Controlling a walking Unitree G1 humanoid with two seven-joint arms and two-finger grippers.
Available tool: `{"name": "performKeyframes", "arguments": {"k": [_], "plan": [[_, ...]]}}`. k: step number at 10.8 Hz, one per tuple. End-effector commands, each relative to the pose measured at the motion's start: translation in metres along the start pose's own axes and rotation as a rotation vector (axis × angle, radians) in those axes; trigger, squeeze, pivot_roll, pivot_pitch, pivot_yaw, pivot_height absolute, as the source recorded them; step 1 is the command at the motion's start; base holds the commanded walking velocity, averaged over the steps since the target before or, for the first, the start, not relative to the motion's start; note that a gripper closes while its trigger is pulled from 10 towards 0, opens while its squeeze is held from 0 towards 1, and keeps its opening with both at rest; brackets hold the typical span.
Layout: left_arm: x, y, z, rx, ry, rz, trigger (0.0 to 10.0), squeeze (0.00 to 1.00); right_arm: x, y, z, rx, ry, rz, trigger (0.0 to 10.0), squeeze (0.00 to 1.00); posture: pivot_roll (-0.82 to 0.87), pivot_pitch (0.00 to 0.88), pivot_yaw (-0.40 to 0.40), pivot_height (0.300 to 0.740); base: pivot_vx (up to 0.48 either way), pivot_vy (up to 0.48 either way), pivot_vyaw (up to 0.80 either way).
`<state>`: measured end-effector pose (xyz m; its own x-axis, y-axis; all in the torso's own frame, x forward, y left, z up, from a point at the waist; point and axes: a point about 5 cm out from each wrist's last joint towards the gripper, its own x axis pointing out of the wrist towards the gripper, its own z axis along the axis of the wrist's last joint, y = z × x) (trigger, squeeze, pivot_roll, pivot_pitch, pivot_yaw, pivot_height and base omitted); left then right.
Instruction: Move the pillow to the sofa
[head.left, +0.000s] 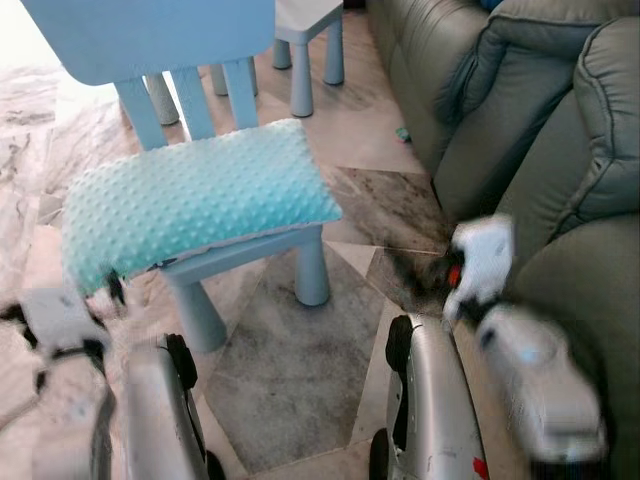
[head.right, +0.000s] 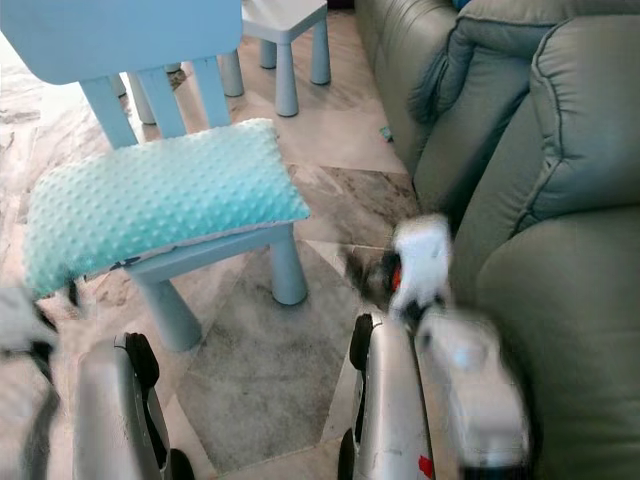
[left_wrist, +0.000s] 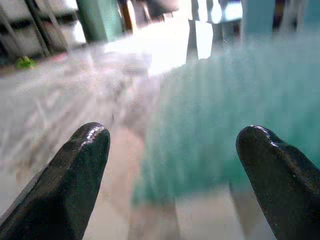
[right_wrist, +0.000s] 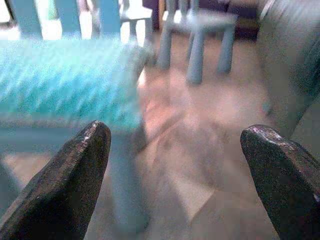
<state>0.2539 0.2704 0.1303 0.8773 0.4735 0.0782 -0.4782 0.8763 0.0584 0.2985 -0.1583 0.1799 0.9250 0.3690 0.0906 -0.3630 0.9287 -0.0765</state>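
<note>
The task has barely begun: the pillow (head.left: 195, 205), a teal dotted cushion, lies flat across the seat of the small blue chair (head.left: 250, 255), overhanging it at 9 o'clock and reaching its edge at 3 o'clock. Nothing holds it yet. The sofa (head.left: 545, 150), grey-green and deeply cushioned, stands from 1 to 4 o'clock, apart from the chair across a strip of tiled floor (head.left: 300, 370).

The left gripper (left_wrist: 172, 170) faces the pillow's near end with its fingers spread wide and nothing between them. The right gripper (right_wrist: 175, 170) is likewise wide and empty, looking toward the chair's corner and the floor beyond it.

Grasping, lifting and carrying are all left to do. The chair's backrest walls off the pillow at 12 o'clock, so the near edge and the two ends look freest. Another small blue chair (head.left: 305, 45) stands farther off at 12 o'clock, likely clear of the path.
</note>
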Motion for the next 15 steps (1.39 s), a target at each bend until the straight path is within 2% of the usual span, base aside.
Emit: {"name": "performKeyframes", "arguments": {"k": [1, 2, 3, 4, 6, 7, 8, 9, 12, 13, 15], "plan": [[0.001, 0.006, 0.008, -0.006, -0.022, 0.03, 10.0, 0.0, -0.001, -0.004, 0.001, 0.013, -0.012, 0.0, 10.0, 0.0, -0.08, 0.194, -0.037, 0.344, 0.0, 0.0, 0.0], [0.009, 0.018, 0.02, -0.011, -0.064, 0.1, 10.0, 0.0, 0.011, -0.008, 0.016, 0.042, -0.059, 0.045, 10.0, 0.0, -0.07, 0.203, -0.037, 0.344, 0.0, 0.0, 0.0], [0.014, 0.028, 0.018, -0.007, -0.052, 0.137, 10.0, 0.0, 0.017, -0.007, 0.017, 0.087, -0.062, 0.072, 10.0, 0.0, -0.07, 0.205, -0.035, 0.344, 0.0, 0.0, 0.0], [0.025, 0.044, 0.008, -0.035, 0.017, 0.211, 10.0, 0.0, 0.03, -0.002, 0.019, 0.123, -0.064, 0.152, 10.0, 0.0, -0.07, 0.208, -0.033, 0.344, 0.0, 0.0, 0.0], [0.044, 0.049, 0.0, -0.075, 0.078, 0.229, 10.0, 0.0, 0.06, 0.011, 0.025, 0.192, -0.081, 0.285, 10.0, 0.0, -0.05, 0.226, -0.024, 0.344, 0.0, 0.0, 0.0], [0.053, 0.052, -0.004, -0.103, 0.112, 0.268, 10.0, 0.0, 0.073, 0.011, 0.023, 0.242, -0.068, 0.31, 10.0, 0.0, -0.04, 0.233, -0.021, 0.344, 0.0, 0.0, 0.0], [0.066, 0.049, -0.008, -0.153, 0.15, 0.271, 10.0, 0.0, 0.087, 0.01, 0.017, 0.246, -0.041, 0.316, 10.0, 0.0, -0.03, 0.25, -0.023, 0.344, 0.0, 0.0, 0.0], [0.079, 0.038, -0.004, -0.165, 0.156, 0.177, 10.0, 0.0, 0.1, 0.012, 0.012, 0.21, -0.009, 0.294, 10.0, 0.0, -0.03, 0.274, -0.022, 0.344, 0.0, 0.0, 0.0], [0.105, 0.029, 0.018, -0.193, 0.139, 0.075, 10.0, 0.0, 0.113, 0.009, 0.014, 0.1, 0.003, 0.199, 10.0, 0.0, -0.02, 0.32, -0.024, 0.344, 0.0, 0.0, 0.0], [0.113, 0.024, 0.022, -0.267, 0.163, 0.069, 10.0, 0.0, 0.118, 0.005, 0.015, 0.089, -0.002, 0.149, 10.0, 0.0, -0.02, 0.332, -0.024, 0.344, 0.0, 0.0, 0.0], [0.12, 0.012, 0.027, -0.399, 0.199, 0.043, 10.0, 0.0, 0.122, 0.01, 0.019, 0.064, -0.024, 0.156, 10.0, 0.0, -0.03, 0.339, -0.027, 0.344, 0.0, 0.0, 0.0]]}}
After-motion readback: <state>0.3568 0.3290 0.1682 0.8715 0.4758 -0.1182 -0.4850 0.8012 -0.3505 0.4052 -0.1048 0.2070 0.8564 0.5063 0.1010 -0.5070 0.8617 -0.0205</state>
